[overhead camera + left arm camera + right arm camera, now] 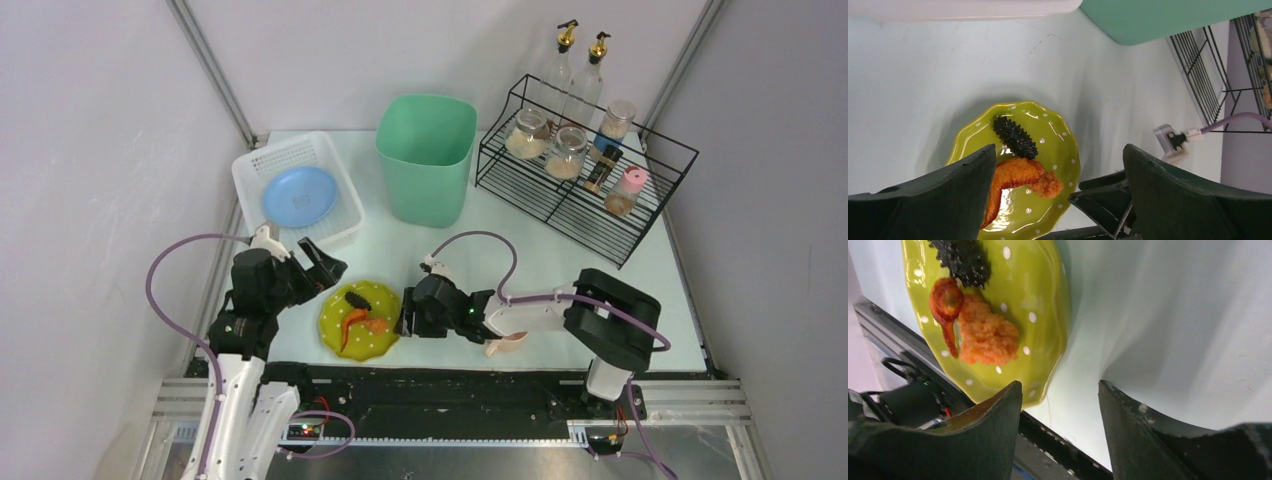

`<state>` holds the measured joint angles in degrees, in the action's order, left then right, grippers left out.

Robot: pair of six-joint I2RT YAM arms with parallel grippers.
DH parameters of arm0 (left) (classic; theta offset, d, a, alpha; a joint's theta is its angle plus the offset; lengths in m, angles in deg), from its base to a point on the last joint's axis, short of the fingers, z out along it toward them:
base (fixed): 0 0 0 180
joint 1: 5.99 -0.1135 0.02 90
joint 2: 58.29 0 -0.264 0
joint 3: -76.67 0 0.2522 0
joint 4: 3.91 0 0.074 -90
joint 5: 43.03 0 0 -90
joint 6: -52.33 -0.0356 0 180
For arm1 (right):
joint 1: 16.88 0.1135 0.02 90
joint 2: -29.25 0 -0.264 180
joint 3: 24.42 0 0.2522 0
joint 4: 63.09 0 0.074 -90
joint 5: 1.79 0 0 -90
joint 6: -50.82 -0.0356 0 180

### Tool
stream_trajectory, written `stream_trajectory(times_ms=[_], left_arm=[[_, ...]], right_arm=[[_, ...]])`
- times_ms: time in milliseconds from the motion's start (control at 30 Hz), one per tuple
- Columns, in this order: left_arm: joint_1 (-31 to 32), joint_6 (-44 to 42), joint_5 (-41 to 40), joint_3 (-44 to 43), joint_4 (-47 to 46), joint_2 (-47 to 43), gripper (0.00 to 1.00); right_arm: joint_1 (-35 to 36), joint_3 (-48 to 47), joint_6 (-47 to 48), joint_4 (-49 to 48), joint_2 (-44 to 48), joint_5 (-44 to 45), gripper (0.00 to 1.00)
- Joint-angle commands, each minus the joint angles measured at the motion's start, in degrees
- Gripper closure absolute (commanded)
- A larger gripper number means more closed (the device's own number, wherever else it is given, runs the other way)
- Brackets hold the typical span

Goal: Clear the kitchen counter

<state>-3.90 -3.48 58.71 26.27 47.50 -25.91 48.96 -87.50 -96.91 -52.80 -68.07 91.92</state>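
Right gripper (404,312) is sitting half-spread and empty just beside the right rim of the green dotted plate (386,296), low centre on the kitchen counter (520,250). Left gripper (322,268) is hovering wide-spread and empty at its upper left. Judging by this, the rim wants straddling squarely with the plate level, so the scraps (362,322) aren't spilling.
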Motion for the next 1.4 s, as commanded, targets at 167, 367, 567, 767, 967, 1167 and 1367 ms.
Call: stream_trajectory(times_ms=[167, 367, 567, 767, 967, 1167, 1367], left_arm=[[0.3, 0.4, 4.4, 0.6, -1.0, -1.4, 0.0], [0.3, -0.7, 5.0, 0.1, -0.9, -0.9, 0.0], [0.2, -1.2, 5.8, 0.2, -1.0, 0.2, 0.0], [0.3, -1.7, 6.6, -0.1, -0.9, 0.7, 0.0], [0.2, -2.0, 6.6, -0.1, -1.0, 0.0, 0.0], [0.2, -2.0, 6.6, 0.0, -1.0, -0.4, 0.0], [0.2, -1.8, 6.4, 0.1, -1.0, -0.8, 0.0]], right_arm=[[-1.7, -3.1, -6.6, -5.3, -6.2, 1.1, 0.4], [-1.7, -3.7, -8.2, -4.6, -8.6, 0.3, 0.48], [-2.3, -3.8, -8.4, -3.8, -9.5, 0.4, 0.61], [-2.5, -4.5, -7.7, -2.1, -10.8, 0.6, 0.83], [-3.6, -4.3, -6.5, -2.4, -10.8, -0.6, 1.0], [-5.2, -4.4, -1.8, -0.4, -5.8, -0.6, 1.0], [-8.3, -4.4, 4.0, 4.0, 0.8, -4.5, 1.0]])
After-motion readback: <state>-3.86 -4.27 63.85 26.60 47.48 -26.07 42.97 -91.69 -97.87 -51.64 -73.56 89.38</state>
